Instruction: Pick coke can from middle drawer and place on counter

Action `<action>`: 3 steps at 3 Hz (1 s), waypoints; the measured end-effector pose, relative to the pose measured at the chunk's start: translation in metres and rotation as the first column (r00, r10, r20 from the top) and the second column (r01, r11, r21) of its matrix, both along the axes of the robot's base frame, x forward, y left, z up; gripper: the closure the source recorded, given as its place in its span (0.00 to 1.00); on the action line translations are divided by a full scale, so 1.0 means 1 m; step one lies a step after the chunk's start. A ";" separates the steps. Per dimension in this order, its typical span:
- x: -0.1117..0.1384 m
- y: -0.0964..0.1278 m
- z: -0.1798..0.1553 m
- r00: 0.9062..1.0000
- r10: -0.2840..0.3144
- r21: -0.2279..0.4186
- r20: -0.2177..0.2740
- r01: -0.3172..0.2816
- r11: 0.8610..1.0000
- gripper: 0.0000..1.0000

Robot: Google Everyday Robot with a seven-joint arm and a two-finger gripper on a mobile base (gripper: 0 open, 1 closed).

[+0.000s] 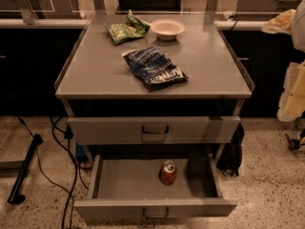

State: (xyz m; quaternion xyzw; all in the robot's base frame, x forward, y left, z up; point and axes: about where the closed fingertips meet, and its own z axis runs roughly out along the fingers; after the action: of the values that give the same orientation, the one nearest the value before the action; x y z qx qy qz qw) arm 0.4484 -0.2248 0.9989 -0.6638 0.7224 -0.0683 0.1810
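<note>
Speckled flooring point(267, 185) is being crossed by black cables point(62, 175) at the left. The counter point(95, 70) is being occupied by a green chip bag point(125, 30), a blue chip bag point(157, 68) and a white bowl point(167, 28), its front-left part being left bare. Below, the coke can point(167, 172) is being held upright in the open middle drawer point(119, 180), right of centre. At the far right, the gripper point(291, 99) is being cut off by the frame edge; it is open.
</note>
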 end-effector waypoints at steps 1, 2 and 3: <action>0.000 0.000 0.000 1.000 0.000 0.000 0.000 0.000 1.000 0.01; 0.000 0.000 0.000 1.000 0.000 0.000 0.000 0.000 1.000 0.24; -0.009 0.005 -0.018 1.000 -0.006 0.044 -0.010 0.006 0.999 0.48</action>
State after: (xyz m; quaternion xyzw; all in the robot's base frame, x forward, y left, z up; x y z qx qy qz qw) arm 0.4398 -0.2196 0.9811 -0.6578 0.7266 -0.0495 0.1919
